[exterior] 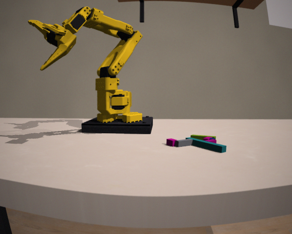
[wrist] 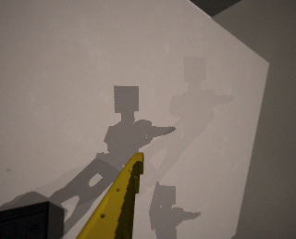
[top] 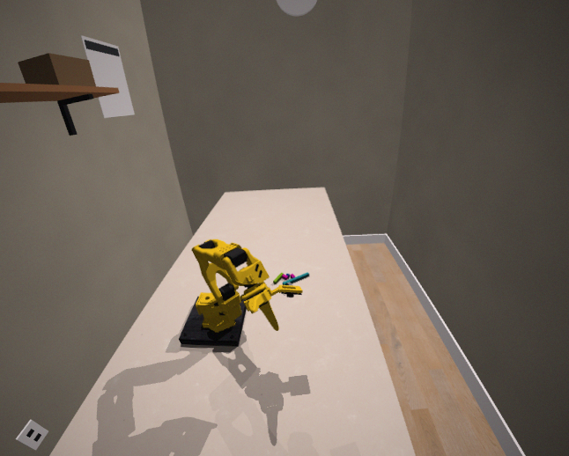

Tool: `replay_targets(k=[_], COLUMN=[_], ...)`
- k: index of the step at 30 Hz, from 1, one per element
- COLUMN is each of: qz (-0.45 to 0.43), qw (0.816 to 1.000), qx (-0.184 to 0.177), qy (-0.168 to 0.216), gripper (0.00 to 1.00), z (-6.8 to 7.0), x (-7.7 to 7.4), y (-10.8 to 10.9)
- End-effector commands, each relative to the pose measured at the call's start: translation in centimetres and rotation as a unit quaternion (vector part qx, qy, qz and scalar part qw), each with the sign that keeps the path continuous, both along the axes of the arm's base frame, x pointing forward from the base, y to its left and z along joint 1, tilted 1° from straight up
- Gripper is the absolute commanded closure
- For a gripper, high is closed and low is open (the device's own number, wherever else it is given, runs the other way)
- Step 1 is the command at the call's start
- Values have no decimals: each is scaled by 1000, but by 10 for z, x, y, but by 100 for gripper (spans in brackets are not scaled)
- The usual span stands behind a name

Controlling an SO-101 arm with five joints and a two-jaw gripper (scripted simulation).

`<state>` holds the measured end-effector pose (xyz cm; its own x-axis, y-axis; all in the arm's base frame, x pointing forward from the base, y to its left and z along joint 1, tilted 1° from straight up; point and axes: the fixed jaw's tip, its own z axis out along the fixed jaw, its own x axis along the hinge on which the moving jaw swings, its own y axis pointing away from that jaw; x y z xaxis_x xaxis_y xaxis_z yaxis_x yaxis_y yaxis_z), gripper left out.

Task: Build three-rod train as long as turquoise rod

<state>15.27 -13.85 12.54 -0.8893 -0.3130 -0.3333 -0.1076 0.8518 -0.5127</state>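
We saw no container holding the rods; the straight, square-edged turquoise rod (top: 297, 278) (exterior: 207, 144) lay flat on the smooth, pale tabletop (top: 284, 228) (exterior: 109, 168) (wrist: 60, 69), a grey rod (exterior: 184, 142) beside it. Our gripper (top: 289, 309) (exterior: 35, 45) hung wide open, empty, well apart from them.

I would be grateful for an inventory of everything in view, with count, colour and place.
turquoise rod: 1, table
lime rod: 1, behind turquoise in exterior view
grey rod: 1, beside turquoise
magenta rods: 3, one by grey, two near blue
blue rod: 1, behind turquoise
table: 1, pale
shelf: 1, brown, wall
brackets: 2, black, under shelf
box: 1, brown, shelf
sheet: 1, white, wall
outlet: 1, white, wall
floor: wooden, below
arm: 1, yellow, on black base
tool: 1, yellow, open, raised
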Motion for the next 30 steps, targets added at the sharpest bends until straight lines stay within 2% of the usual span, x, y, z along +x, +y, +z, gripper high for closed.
replay_targets(k=[1,15,17,18,30], qz=[4,62,62,53,99], qw=[1000,996,996,998,992], qx=[0,13,13,2,13], qy=[2,56,56,41,81], gripper=[0,0,0,0,0], z=[-1,-16,-16,-9,-21], x=[0,-1,-1,-1,-2], y=[1,12,12,9,18])
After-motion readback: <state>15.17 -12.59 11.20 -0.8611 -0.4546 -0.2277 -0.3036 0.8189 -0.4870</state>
